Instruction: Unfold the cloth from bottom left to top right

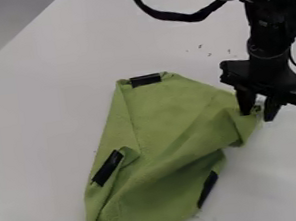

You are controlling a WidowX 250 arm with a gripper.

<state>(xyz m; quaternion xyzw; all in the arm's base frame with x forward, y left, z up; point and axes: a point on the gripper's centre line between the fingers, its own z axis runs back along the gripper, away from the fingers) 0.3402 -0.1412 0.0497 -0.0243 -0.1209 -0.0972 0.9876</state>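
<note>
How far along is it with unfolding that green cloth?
Partway, it seems. The green cloth lies fairly flat in its upper part, near the black patch at its top. In hand: the claw is at the right corner, though whether it grips the fabric is unclear. Left to do: the lower half has deep diagonal folds, and the right corner is not laid flat.
</note>
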